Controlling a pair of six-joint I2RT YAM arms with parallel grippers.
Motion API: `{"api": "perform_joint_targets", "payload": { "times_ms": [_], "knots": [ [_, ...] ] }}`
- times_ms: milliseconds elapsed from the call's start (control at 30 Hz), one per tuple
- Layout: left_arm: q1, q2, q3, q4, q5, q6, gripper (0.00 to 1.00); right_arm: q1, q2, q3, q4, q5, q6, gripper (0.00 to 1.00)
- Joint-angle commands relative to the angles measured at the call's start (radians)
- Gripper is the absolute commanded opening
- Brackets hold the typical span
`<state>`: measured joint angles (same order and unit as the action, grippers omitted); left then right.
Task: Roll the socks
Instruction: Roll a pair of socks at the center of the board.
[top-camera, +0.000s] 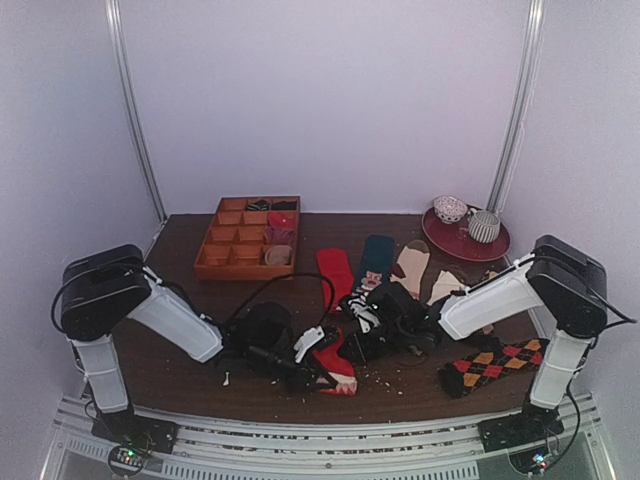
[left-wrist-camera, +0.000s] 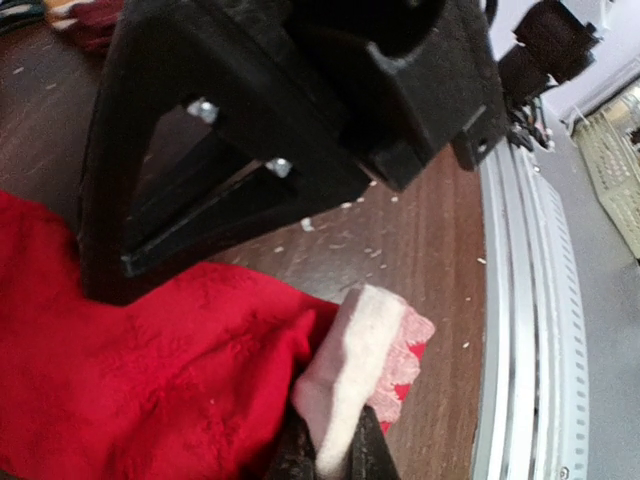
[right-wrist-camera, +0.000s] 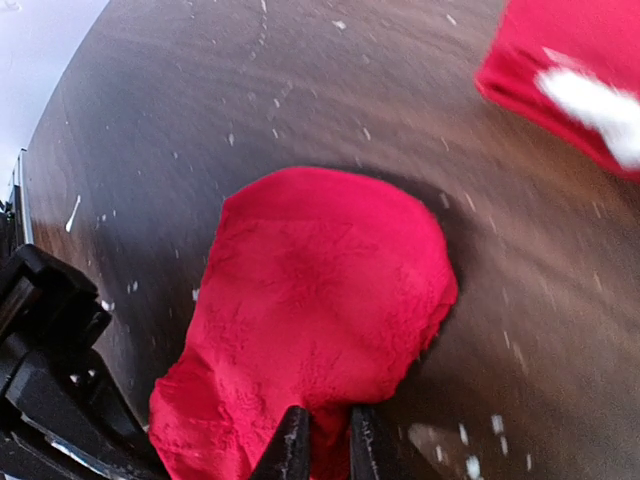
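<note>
A red sock with a cream patterned end lies at the front middle of the table. My left gripper is shut on its cream cuff. My right gripper is shut on the red fabric at the sock's other end. A second red sock with a white mark lies behind, also in the right wrist view. A dark teal sock, a beige sock and an argyle sock lie to the right.
A wooden compartment tray stands at the back left, with rolled socks in it. A red plate with a bowl and a cup is at the back right. White crumbs dot the table front. A metal rail runs along the near edge.
</note>
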<state>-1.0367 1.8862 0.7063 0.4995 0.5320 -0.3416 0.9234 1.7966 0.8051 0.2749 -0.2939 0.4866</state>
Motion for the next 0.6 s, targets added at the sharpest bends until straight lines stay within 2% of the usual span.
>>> {"api": "perform_joint_targets", "payload": {
  "times_ms": [0, 233, 400, 567],
  "knots": [
    [0.028, -0.017, -0.113, -0.342, -0.297, -0.124, 0.0, -0.023, 0.087, 0.076, -0.037, 0.005, -0.083, 0.16],
    [0.032, -0.048, -0.196, -0.31, -0.314, -0.239, 0.0, -0.052, 0.075, 0.084, -0.006, -0.028, -0.133, 0.16],
    [0.037, -0.019, -0.225, -0.256, -0.282, -0.262, 0.0, -0.052, -0.03, 0.032, 0.024, -0.078, -0.261, 0.27],
    [0.053, -0.014, -0.228, -0.261, -0.225, -0.264, 0.0, -0.036, -0.185, -0.149, 0.176, -0.245, -0.468, 0.43]
  ]
}}
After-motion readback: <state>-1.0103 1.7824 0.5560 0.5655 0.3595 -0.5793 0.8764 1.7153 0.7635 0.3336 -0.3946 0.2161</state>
